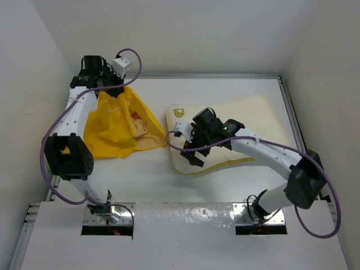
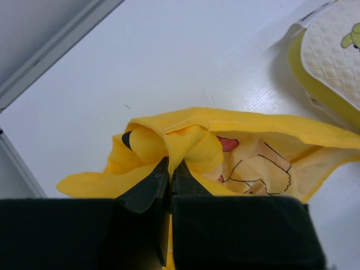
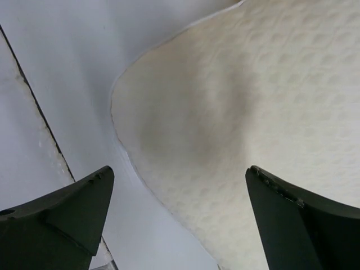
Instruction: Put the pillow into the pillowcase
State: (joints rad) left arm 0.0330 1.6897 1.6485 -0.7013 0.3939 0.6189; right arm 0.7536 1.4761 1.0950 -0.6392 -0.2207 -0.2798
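Overhead, the pillowcase [image 1: 121, 126] lies crumpled on the left half of the tabletop [image 1: 157, 174]. Its far corner is lifted by the left end effector [image 1: 107, 84], and its near-right tip lies just beside the pillow [image 1: 256, 115]. The pillow lies flat on the right half, with a small yellow-green mark [image 1: 179, 112] at its far-left corner. The right end effector [image 1: 187, 147] sits over the pillow's near-left edge.

The left wrist view settles what the top view leaves vague. The left end effector [image 2: 170, 169] is clenched on a gathered fold of the pillowcase [image 2: 259, 163], with its two dark fingers pressed together and yellow cloth bunched between them. Printed black outlines and a red patch show on the fabric below. The pillow [image 2: 337, 50], with its mark [image 2: 351, 36] and yellow edge trim, appears at the upper right on the white tabletop [image 2: 169, 56].

The right wrist view shows the right end effector [image 3: 179, 174] spread wide and grasping nothing. The quilted pillow [image 3: 253, 112] fills the space between the fingers, and its rounded edge runs across bare tabletop [image 3: 56, 56]. Whether the fingertips touch the pillow cannot be told.
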